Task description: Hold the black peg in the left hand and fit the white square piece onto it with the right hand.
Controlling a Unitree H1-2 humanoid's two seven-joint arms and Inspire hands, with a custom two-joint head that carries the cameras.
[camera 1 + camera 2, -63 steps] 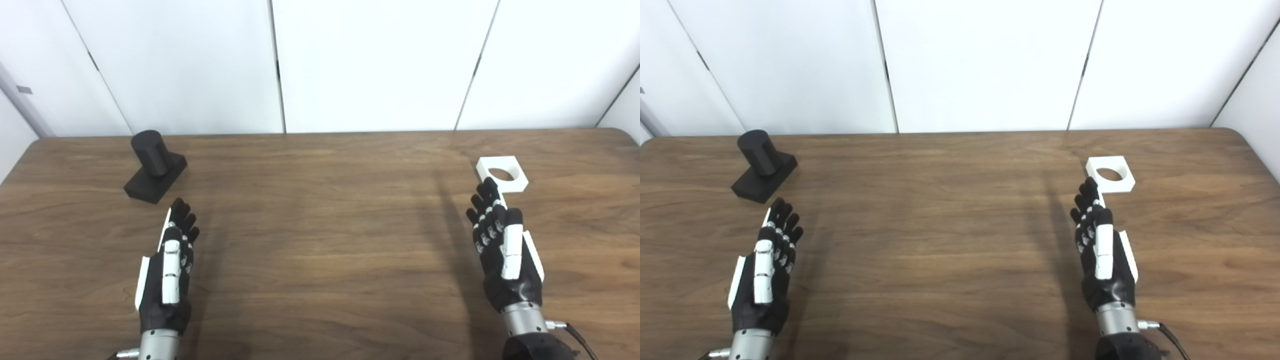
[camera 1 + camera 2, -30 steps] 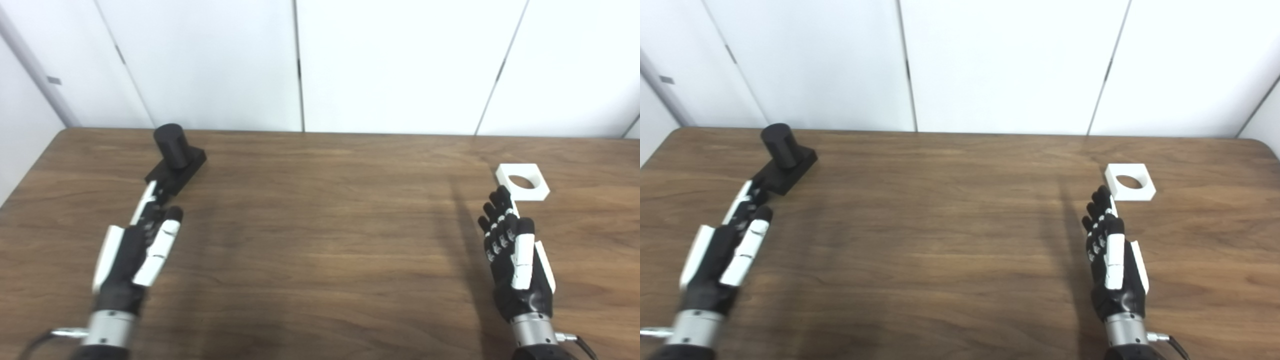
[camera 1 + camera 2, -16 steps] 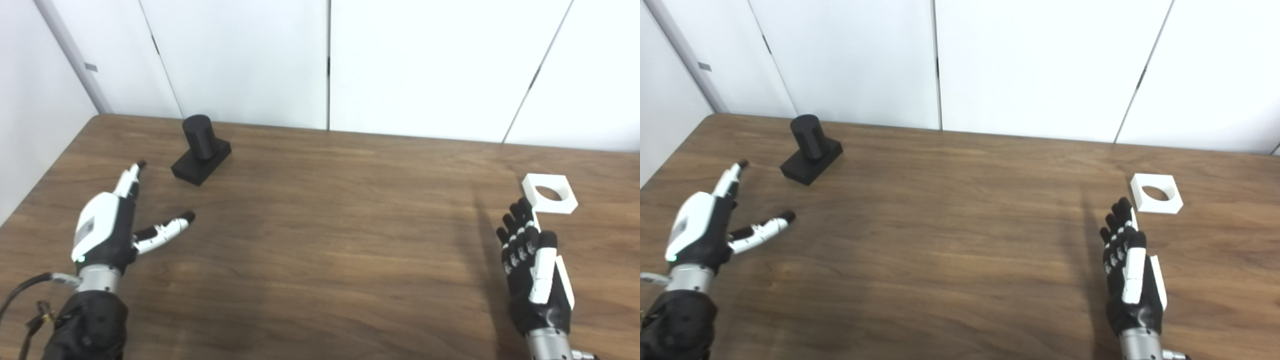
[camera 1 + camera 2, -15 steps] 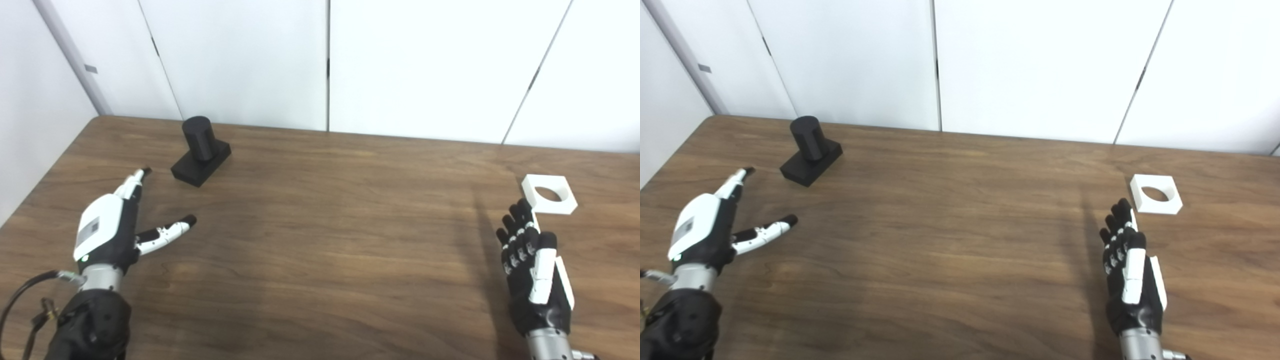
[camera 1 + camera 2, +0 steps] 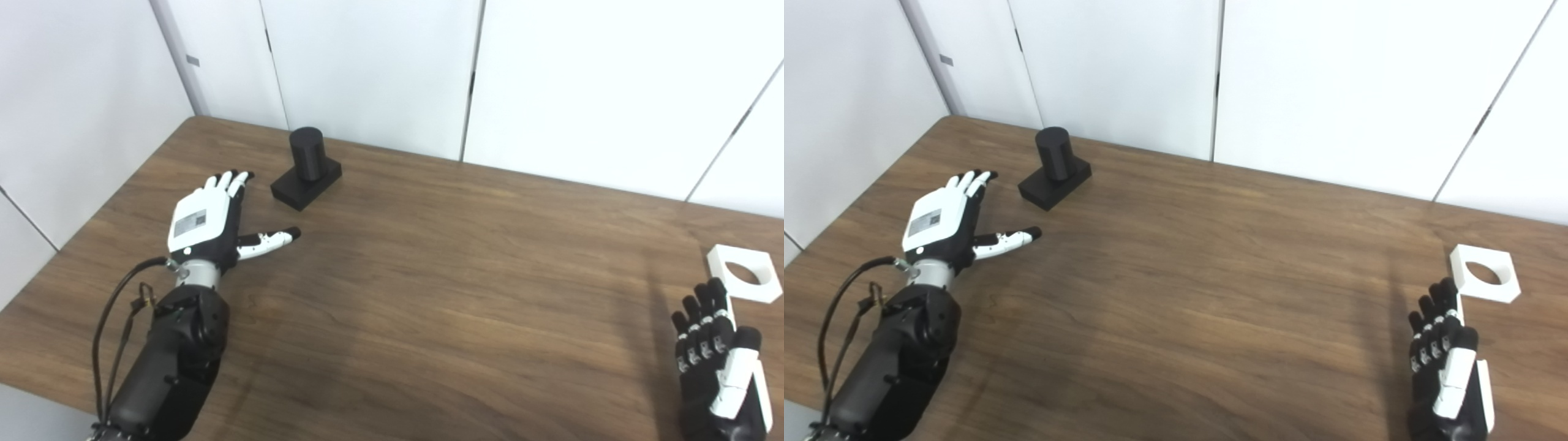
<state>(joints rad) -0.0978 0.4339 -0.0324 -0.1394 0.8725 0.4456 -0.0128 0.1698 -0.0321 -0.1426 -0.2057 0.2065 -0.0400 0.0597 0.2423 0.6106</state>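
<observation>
I am holding my left hand [image 5: 205, 223] flat, fingers spread and empty, just left of the upright black peg [image 5: 306, 168] on the desk [image 5: 429, 294], thumb pointing toward its base.

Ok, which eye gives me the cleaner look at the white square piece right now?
The right eye view: the white square piece lies whole on the table, well inside the frame, its round hole clear. In the left eye view it is whole too, but close to the picture's right edge.
</observation>
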